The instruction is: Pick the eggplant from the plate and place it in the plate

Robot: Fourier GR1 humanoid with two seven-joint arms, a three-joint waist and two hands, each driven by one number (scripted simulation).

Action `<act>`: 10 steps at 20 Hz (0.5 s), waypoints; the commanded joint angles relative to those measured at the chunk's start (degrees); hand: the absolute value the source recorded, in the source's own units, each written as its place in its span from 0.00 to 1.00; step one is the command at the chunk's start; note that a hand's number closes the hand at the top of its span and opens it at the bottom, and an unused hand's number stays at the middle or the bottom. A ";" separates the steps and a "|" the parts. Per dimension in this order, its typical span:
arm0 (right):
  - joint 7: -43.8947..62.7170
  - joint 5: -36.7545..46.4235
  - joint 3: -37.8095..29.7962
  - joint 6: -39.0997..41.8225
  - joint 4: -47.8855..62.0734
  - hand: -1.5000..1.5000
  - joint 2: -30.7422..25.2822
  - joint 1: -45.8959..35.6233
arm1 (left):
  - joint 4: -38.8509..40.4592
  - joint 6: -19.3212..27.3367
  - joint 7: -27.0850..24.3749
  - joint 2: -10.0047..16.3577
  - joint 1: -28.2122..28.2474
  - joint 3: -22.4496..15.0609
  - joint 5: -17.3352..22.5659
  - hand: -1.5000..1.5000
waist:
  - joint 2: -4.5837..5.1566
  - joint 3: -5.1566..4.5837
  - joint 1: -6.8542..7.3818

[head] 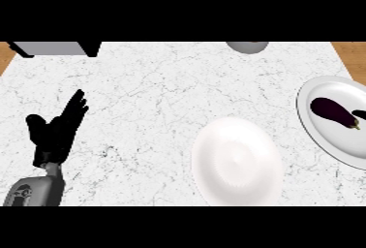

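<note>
Far to the left of the middle plate (pixel 236 162) we see the left hand (pixel 53 133) resting, fingers straight and spread, touching nothing. Up and left of that plate sits a grey box (pixel 53 47). The middle plate shows only its own white surface. Above it is a grey round thing (pixel 248 46). Just right of it lies the right plate (pixel 336 145), holding the eggplant (pixel 332 111). A small dark shape (pixel 359 114) sits beside the stem. We cannot tell whether it is the right hand, nor how that hand stands.
</note>
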 commanded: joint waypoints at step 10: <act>16.94 -22.85 -7.88 21.77 -5.81 0.00 -2.10 6.16 | 1.49 -1.26 -1.35 0.00 -0.55 1.58 0.98 0.50 | 0.23 0.02 0.36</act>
